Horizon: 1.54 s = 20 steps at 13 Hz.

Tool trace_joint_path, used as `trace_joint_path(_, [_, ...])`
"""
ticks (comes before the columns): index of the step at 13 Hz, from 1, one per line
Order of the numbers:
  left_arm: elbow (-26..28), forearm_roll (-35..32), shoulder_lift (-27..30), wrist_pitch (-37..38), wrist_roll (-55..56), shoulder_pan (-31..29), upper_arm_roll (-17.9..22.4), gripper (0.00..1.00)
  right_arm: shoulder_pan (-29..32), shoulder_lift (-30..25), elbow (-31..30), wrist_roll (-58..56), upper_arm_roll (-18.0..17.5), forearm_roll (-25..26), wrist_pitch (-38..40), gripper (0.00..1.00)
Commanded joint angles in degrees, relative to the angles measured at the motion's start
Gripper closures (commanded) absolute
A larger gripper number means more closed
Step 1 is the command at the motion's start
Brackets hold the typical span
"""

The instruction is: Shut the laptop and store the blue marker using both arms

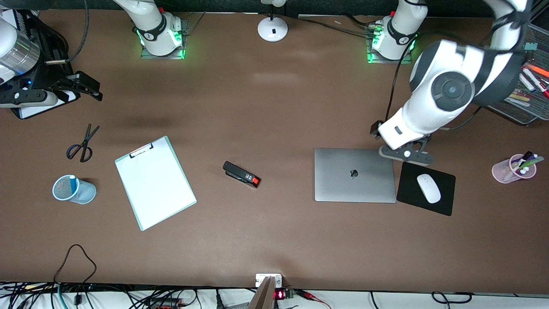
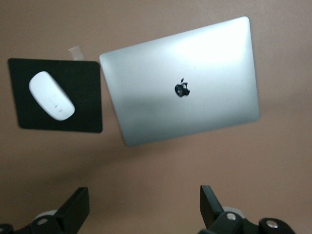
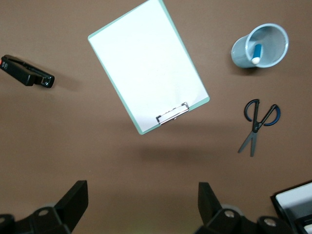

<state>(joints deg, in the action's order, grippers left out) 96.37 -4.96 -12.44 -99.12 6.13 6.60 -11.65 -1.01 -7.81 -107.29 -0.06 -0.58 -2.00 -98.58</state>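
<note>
Presently, the laptop point(image 1: 354, 174) lies shut, lid up with its apple logo showing, flat on the tabletop point(image 1: 274, 107) toward the left arm's end, touching the black mouse pad point(image 1: 446, 201) that carries a white mouse point(image 1: 428, 188). The blue marker point(image 1: 72, 182) stands in a blue mesh cup point(image 1: 88, 193) near the edge at the right arm's end. Left tool point(image 2: 144, 209): fingers wide, empty, over bare tabletop beside the laptop. Right tool point(image 3: 141, 204): fingers wide, empty, over bare tabletop by the scissors point(image 1: 81, 143). Between cup and laptop: clipboard point(image 1: 155, 182), stapler point(image 1: 241, 174).
</note>
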Motion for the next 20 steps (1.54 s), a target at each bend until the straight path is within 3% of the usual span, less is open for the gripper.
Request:
trace_joint_path(1, [-1.54,0.04,3.98,6.03,-2.79,-0.71,-0.30,0.00,0.31,-0.98,0.15,0.77,0.05,1.64,-0.65,0.00])
trace_joint_path(5, [-1.54,4.52,10.14,11.48,-7.00,-6.06,-0.04,0.00,0.31,2.44,8.05,0.24,0.05,1.65,1.44,0.00])
trace_joint_path(8, [-1.54,4.44,14.27,15.00,-6.92,-7.47,0.32,0.00,0.13,2.71,8.94,0.68,0.05,1.30,3.04,0.00])
trace_joint_path(11, [-1.36,4.44,15.77,15.36,-7.45,-8.36,1.01,0.00,0.48,3.42,9.99,0.15,0.14,0.68,3.04,0.00])
trace_joint_path(16, [-2.76,4.00,15.25,14.57,-11.67,-3.88,8.13,0.00,0.48,3.68,10.09,0.24,0.23,0.77,3.30,0.00])
trace_joint_path(20, [-2.86,3.82,15.60,14.57,-9.04,-4.05,8.23,0.00,0.48,3.77,10.09,0.24,0.23,1.21,4.18,0.00])
